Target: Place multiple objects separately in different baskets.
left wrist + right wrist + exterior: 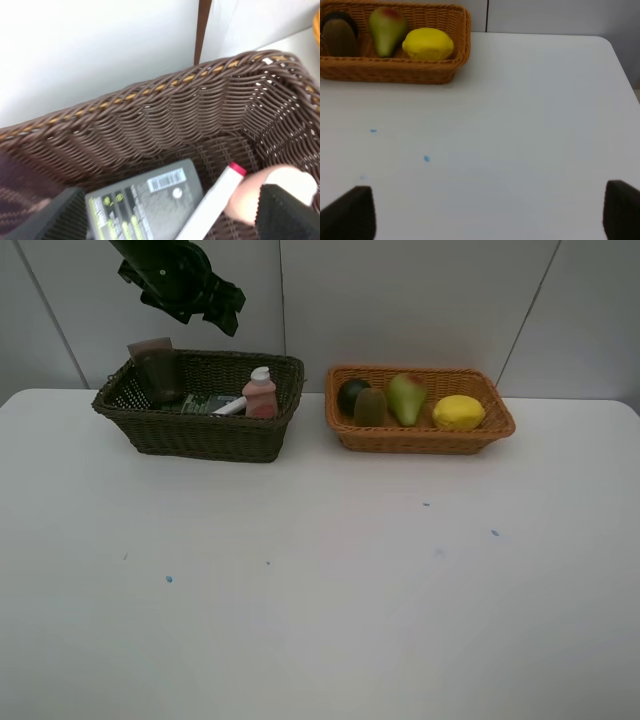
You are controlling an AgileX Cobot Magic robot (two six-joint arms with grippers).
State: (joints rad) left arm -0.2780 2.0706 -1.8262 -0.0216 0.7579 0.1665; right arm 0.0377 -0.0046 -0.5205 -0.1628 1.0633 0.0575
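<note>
Wicker fills my left wrist view: the dark basket (200, 405) sits near the far left corner of the white desk (320, 580), holding a mauve cup (157, 368), a pink bottle (261, 393), a white red-tipped marker (212, 202) and a dark green box (145, 205) lying flat. My left gripper (190, 285) hangs above that basket's back rim; its two fingertips (285, 215) stand well apart with nothing between them. The orange basket (420, 410) sits just beside it along the far edge, carrying a mangosteen (352, 395), kiwi (370, 406), pear (406, 398) and lemon (458, 412). My right gripper (490, 220) hovers over bare desk nearer the right edge — spread wide, empty. Sorting looks finished. My worry: dropping the left arm could clip the upright cup or bottle — either would topple.
</note>
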